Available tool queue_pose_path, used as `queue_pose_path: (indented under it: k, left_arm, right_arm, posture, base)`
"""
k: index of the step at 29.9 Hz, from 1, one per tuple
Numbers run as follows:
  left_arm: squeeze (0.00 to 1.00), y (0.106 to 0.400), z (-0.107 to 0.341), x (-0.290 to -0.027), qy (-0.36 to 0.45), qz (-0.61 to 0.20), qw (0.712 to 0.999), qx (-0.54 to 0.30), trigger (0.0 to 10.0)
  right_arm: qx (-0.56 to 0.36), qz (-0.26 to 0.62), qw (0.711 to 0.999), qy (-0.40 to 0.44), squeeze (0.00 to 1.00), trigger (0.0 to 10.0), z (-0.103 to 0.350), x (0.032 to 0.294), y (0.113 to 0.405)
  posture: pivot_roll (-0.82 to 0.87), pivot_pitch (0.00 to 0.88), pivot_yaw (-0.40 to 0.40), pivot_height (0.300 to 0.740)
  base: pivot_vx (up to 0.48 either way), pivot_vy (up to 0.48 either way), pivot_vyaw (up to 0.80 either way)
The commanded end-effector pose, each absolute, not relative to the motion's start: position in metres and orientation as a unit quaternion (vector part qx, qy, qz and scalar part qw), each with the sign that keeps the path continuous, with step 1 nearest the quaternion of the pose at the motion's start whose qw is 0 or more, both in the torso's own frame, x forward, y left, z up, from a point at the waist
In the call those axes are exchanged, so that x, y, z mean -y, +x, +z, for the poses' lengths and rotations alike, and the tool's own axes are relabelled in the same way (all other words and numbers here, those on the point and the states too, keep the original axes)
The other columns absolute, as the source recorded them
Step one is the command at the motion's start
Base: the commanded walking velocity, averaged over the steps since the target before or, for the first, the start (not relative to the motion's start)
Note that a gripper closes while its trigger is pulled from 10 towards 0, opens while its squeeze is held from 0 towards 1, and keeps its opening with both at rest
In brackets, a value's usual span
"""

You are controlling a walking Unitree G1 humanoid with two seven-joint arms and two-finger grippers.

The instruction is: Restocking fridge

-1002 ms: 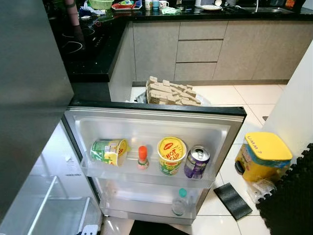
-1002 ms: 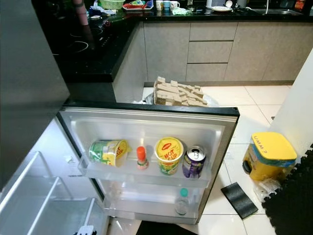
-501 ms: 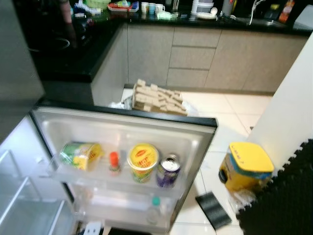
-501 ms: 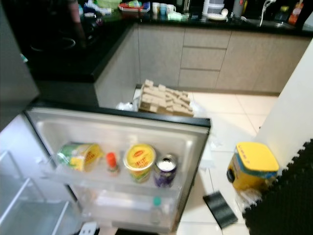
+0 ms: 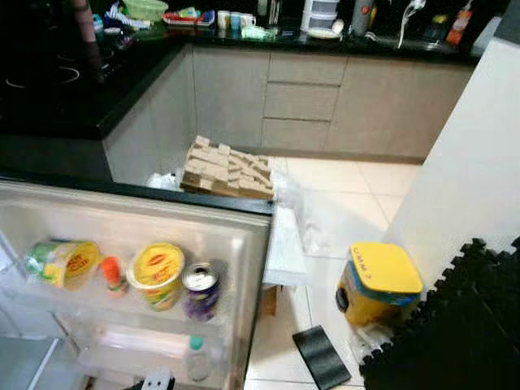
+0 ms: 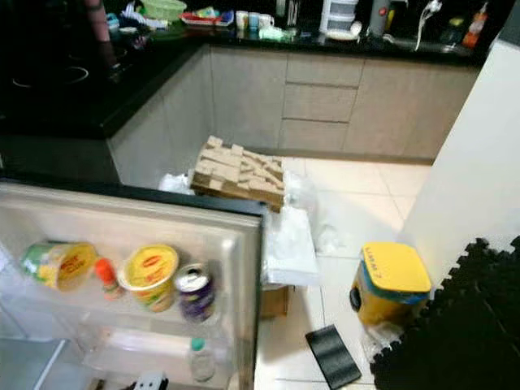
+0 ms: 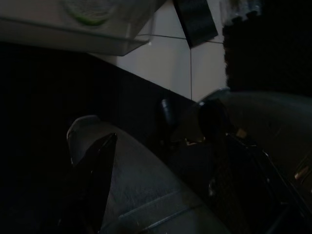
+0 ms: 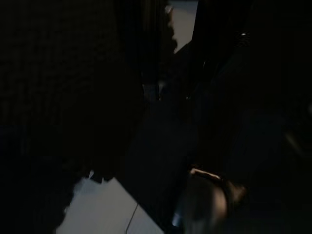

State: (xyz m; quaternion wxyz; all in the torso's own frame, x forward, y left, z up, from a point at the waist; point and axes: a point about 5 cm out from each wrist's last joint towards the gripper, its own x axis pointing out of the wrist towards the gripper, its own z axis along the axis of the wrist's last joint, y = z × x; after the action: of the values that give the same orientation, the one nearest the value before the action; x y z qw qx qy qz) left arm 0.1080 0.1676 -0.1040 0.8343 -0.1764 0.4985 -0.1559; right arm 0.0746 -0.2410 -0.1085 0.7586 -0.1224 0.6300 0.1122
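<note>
The right wrist view is very dark. A patch of pale tiled floor [image 8: 100,207] shows, crossed by a thin grout line, and a second small sliver of pale floor [image 8: 184,22] shows between dark upright shapes. A rounded, dimly lit greyish part [image 8: 207,204] with a faint bright edge lies beside the larger floor patch. Everything else is black shadow, too dark to make out.

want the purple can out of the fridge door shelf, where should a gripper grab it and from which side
Grip the purple can on its upper body just under the silver rim, coming from above. It stands upright, its lower part sits behind the shelf rail, and the yellow hot cup crowds one side, so a pinch front to back looks safest.
</note>
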Motion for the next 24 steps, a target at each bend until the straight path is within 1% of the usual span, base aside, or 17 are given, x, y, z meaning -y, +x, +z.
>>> queue_pose_path:
  k: [1,17,24]
  left_arm:
    - [0.0,0.0768,-0.1132,-0.1659,-0.18,-0.141,0.8,-0.554,10.0]
    - [0.0,0.0778,-0.1139,-0.1672,-0.175,-0.122,0.803,-0.556,10.0]
    - [0.0,0.0789,-0.1138,-0.1673,-0.17,-0.125,0.804,-0.556,10.0]
  right_arm:
    - [-0.627,0.113,0.76,-0.126,0.0,10.0,-0.1074,0.2435,0.0767]
    - [-0.624,0.118,0.763,-0.122,0.0,10.0,-0.107,0.2428,0.0783]
    - [-0.624,0.119,0.763,-0.12,0.0,10.0,-0.1071,0.2422,0.0785]
  posture:
    - [-0.06,0.0,-0.035,0.74]
    - [-0.06,0.0,-0.032,0.74]
    - [-0.06,0.0,-0.03,0.74]
  base:
    - [0.0,0.0,0.0]
    - [0.0,0.0,0.0]
    - [0.0,0.469,0.0]
